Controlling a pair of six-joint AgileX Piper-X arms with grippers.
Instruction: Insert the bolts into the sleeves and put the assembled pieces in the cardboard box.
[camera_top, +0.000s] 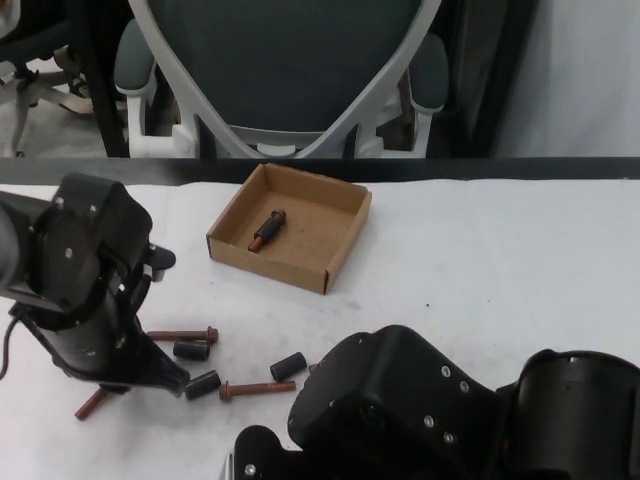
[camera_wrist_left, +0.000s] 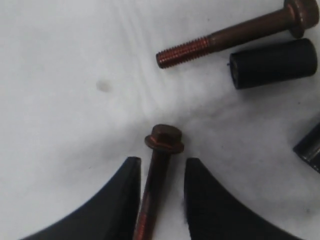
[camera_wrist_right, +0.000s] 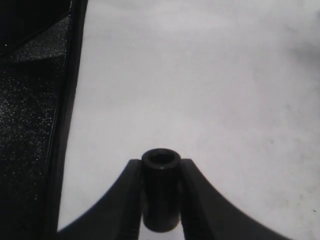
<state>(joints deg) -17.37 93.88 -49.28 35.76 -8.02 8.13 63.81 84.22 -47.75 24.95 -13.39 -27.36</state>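
My left gripper is open low over the white bench, one finger on each side of a copper bolt that lies flat, with small gaps to it. In the high view this bolt pokes out under the left arm. Beside it lie another bolt and a black sleeve. My right gripper is shut on a black sleeve, whose open bore faces the camera. The cardboard box holds one assembled piece.
Loose on the bench are two more bolts and three sleeves. The right arm's bulk fills the front. A dark strip borders the white cloth. An office chair stands behind the bench.
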